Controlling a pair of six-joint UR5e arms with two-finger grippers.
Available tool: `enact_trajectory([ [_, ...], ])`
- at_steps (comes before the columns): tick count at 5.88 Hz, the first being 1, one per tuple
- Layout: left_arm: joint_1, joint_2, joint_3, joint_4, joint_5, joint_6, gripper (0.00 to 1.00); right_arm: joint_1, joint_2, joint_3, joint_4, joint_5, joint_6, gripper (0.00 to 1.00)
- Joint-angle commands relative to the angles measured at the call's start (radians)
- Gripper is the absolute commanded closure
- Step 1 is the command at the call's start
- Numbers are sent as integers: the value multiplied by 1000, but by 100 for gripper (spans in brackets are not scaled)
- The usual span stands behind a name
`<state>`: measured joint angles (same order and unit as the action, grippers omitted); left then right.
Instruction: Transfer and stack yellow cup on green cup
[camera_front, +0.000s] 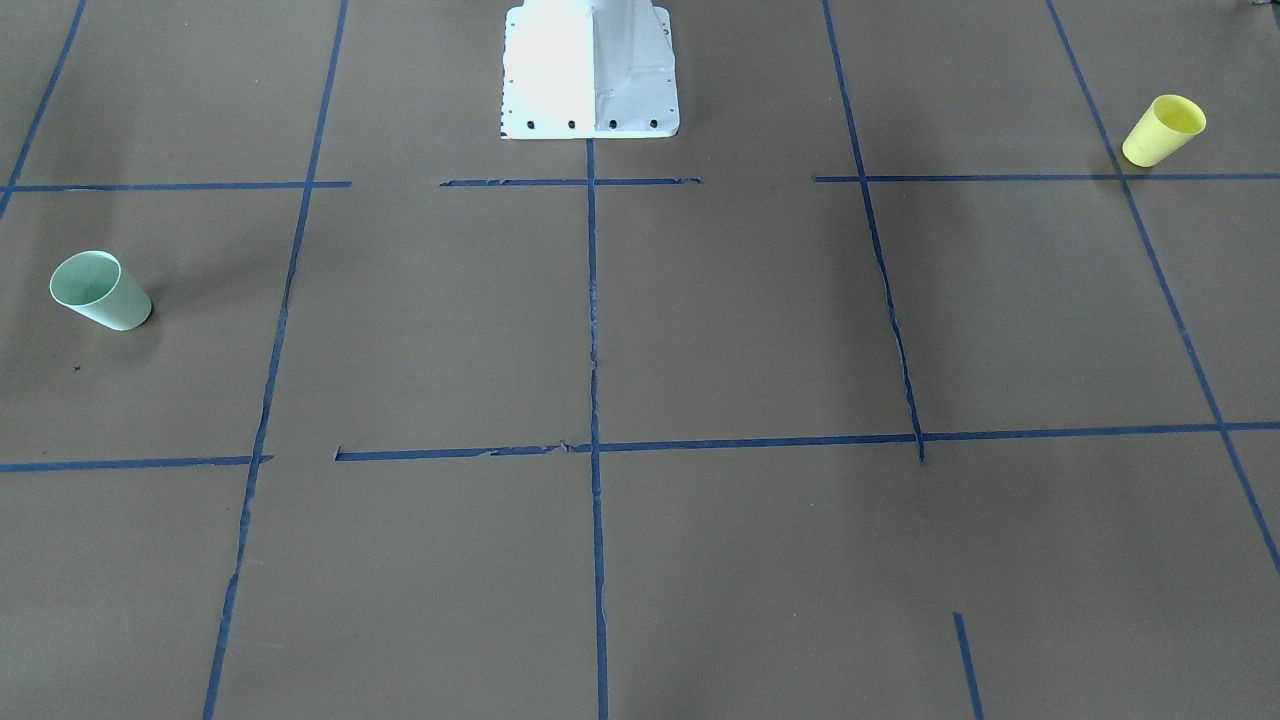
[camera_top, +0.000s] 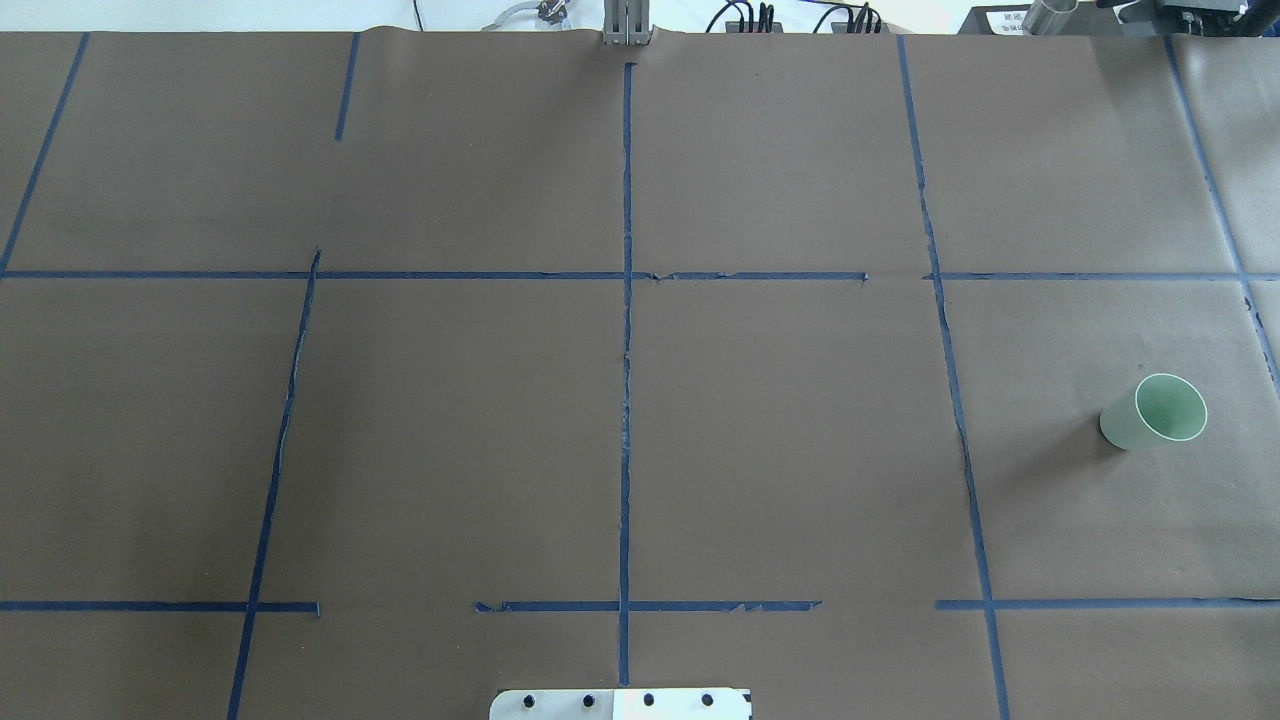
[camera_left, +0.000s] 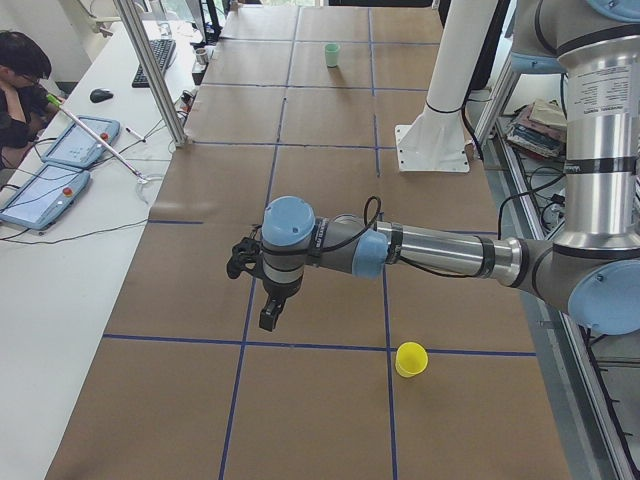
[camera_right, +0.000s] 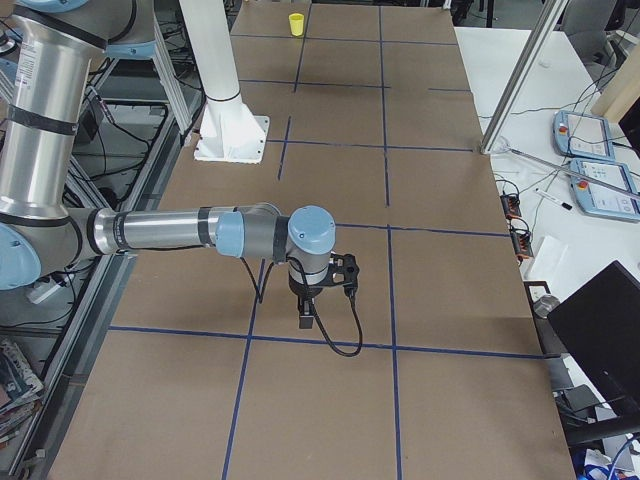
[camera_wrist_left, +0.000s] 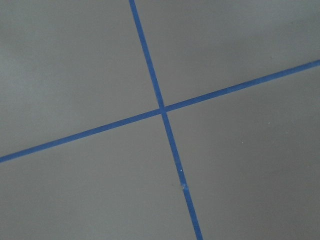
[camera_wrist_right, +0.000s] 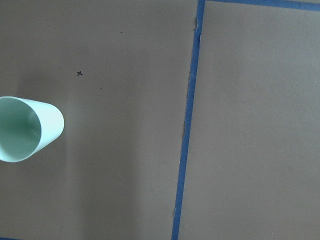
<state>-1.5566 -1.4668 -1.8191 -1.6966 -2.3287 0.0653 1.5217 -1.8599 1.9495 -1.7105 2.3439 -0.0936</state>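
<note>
The yellow cup (camera_front: 1163, 130) stands upright near the table's end on my left side; it also shows in the exterior left view (camera_left: 410, 359) and far off in the exterior right view (camera_right: 296, 23). The green cup (camera_front: 100, 290) stands upright at the opposite end (camera_top: 1153, 412), and at the left edge of the right wrist view (camera_wrist_right: 27, 128). My left gripper (camera_left: 270, 315) hangs above the table, apart from the yellow cup. My right gripper (camera_right: 306, 318) hangs above the table near the green cup. I cannot tell whether either is open or shut.
The white arm pedestal (camera_front: 590, 70) stands at mid table on the robot's side. Blue tape lines (camera_wrist_left: 162, 110) grid the brown surface. A side desk with tablets (camera_left: 45, 190), a metal post (camera_left: 150, 70) and a seated person (camera_left: 20, 70) lie beyond the far edge.
</note>
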Motion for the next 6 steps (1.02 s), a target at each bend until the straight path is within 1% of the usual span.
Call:
enact_trajectory([
  [1,134,41,-40,-218,23,-396,0,0,-1,0,0,2,0,0],
  [2,253,74,-108,-283,129,-627,0,0,-1,0,-1,0,0,0],
  [3,432,118,-215,-282,322,-868,0,0,-1,0,-1,0,0,0],
  [4,607,138,-273,-278,497,-1124,0,0,-1,0,-1,0,2,0],
  [5,792,144,-276,-267,757,-1391,0,0,-1,-1,-1,2,2,0],
  [6,922,151,-302,-142,964,-1626,0,0,-1,-3,-1,0,2,0],
])
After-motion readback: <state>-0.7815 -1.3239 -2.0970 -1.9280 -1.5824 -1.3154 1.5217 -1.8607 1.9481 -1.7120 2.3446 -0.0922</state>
